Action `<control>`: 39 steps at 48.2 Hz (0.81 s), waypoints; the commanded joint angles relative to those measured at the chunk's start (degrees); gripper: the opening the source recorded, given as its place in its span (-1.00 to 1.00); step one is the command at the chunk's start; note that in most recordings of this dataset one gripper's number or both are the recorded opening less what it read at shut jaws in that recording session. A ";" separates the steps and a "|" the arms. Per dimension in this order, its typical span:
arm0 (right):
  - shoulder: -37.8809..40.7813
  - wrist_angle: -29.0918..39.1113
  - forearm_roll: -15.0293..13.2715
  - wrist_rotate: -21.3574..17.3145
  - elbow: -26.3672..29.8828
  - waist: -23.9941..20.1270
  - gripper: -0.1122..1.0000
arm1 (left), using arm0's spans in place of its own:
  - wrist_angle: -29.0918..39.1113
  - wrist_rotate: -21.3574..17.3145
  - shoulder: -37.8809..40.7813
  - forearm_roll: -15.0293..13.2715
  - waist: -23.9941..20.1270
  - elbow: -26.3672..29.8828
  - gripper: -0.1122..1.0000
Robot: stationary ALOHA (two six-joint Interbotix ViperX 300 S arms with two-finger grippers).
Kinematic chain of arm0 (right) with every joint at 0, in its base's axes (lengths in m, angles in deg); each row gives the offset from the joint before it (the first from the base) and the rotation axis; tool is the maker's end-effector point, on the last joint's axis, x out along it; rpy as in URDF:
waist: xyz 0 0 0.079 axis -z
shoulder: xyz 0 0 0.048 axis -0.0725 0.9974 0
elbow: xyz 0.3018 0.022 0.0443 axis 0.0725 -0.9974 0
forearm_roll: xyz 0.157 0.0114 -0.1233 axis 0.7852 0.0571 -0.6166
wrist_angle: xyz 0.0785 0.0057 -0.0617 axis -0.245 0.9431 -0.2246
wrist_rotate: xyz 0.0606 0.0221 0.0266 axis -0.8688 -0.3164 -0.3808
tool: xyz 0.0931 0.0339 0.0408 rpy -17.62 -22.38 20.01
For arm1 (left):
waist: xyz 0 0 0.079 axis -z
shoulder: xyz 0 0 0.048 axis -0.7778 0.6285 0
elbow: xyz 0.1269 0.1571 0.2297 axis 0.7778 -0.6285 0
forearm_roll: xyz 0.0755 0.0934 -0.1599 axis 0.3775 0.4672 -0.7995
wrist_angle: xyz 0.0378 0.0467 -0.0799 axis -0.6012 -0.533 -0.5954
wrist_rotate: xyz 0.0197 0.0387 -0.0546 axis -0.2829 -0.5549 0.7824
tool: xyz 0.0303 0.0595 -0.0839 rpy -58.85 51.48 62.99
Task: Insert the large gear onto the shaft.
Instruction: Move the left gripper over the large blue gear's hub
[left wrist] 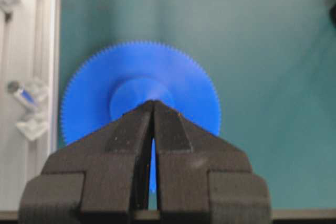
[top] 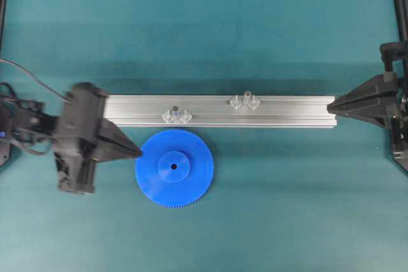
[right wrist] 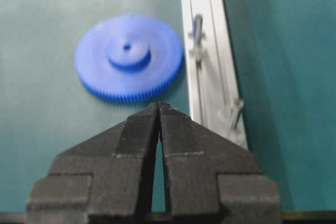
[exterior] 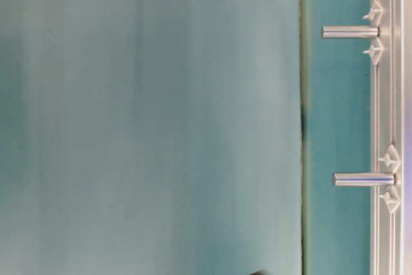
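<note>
The left gripper (top: 137, 152) has its jaws pressed together with nothing between them; in the overhead view its tip sits right at the 9 o'clock rim of the large gear (top: 174, 167), and whether it touches the teeth cannot be told. From the left wrist view the closed left gripper (left wrist: 153, 102) points over the large gear (left wrist: 94, 85) toward its raised hub.

The right gripper (top: 329, 106) also has its jaws shut and empty, its tip just at the 3 o'clock end of the aluminium rail (top: 287, 111). In the right wrist view the right gripper (right wrist: 159, 105) is aimed along the aluminium rail (right wrist: 202, 77).

The large gear lies flat on the teal surface (top: 204, 30), just off the rail's 6 o'clock edge, its centre hole facing up. Two pins stand on the rail, each with clear plastic pieces at its base: the shaft (top: 247, 95) toward 3 o'clock and the other pin (top: 175, 109) near 12 o'clock of the gear. The gear is apart from both.
</note>
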 commanded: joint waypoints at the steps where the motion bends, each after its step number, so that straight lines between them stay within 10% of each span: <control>1: 0.53 1.14 0.09 -0.62 1.32 -0.26 -0.63 | 1.41 -0.18 2.46 0.18 0.53 3.87 -0.81; 26: 2.81 7.21 0.09 -1.05 0.88 0.00 -0.60 | 5.89 -0.26 17.40 0.18 0.62 13.36 -0.75; 39: 2.81 7.56 0.09 -1.05 0.79 0.00 -0.59 | 10.37 0.09 22.06 0.18 0.62 17.05 0.40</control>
